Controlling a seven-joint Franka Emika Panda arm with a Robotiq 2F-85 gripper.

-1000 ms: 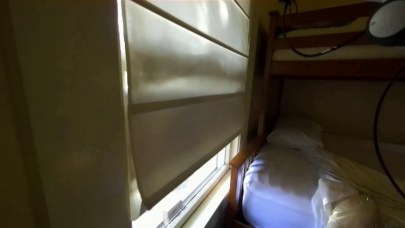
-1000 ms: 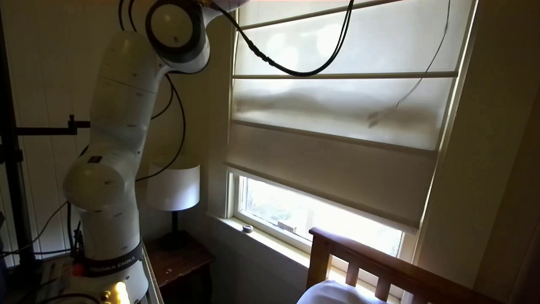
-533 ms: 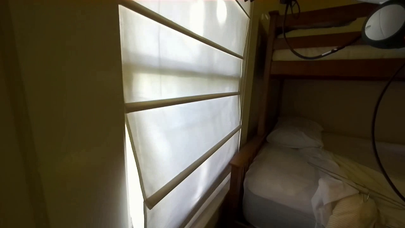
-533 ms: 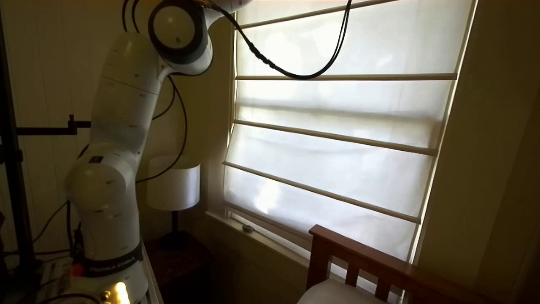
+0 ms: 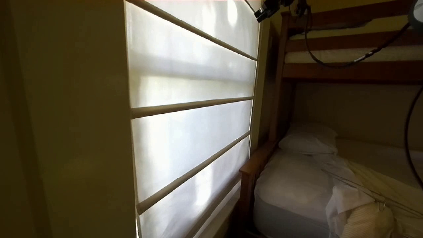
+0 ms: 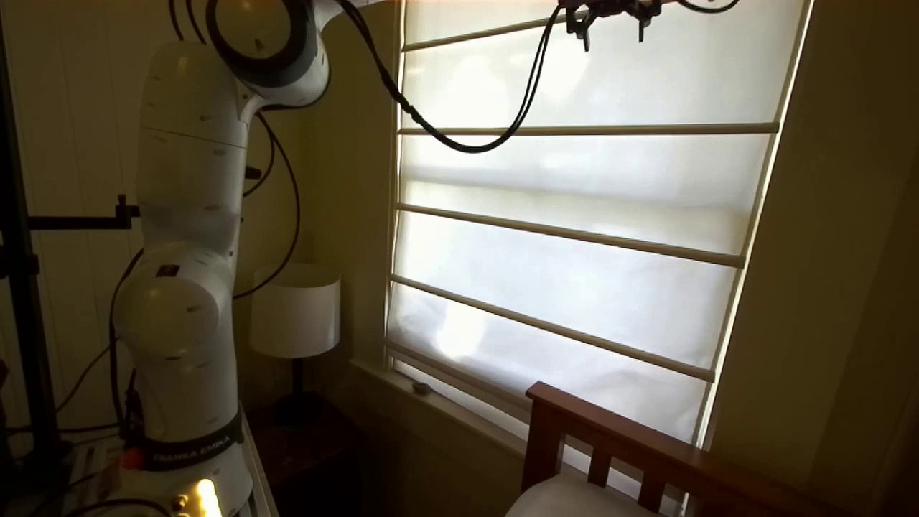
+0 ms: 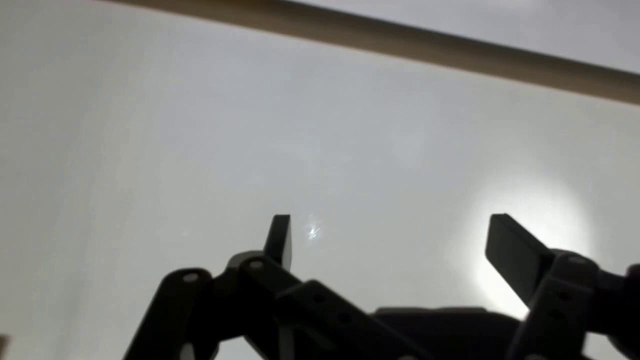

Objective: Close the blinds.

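Cream blinds [image 6: 560, 287] hang over the window in both exterior views, their horizontal folds spread out. Their bottom hem [image 6: 459, 377] hangs just above the sill. Daylight glows through the fabric. My gripper [image 6: 614, 42] shows at the top edge, in front of the upper part of the blinds. In the wrist view, its two black fingers [image 7: 515, 250] stand wide apart and nothing lies between them. The blinds' fabric [image 7: 320, 140] fills the background there, crossed by a brown fold bar [image 7: 450, 47].
A bunk bed stands by the window, with its wooden end post [image 6: 542, 438] in front of the sill [image 6: 438, 402]. A lamp [image 6: 296, 316] is beside my arm [image 6: 194, 172]. A black cable [image 6: 470, 147] loops below the arm.
The lower blinds have dropped and now cover the bright gap above the sill. Their swung-out lower edge has settled towards the window. My arm has shifted, bringing the gripper into the exterior views.
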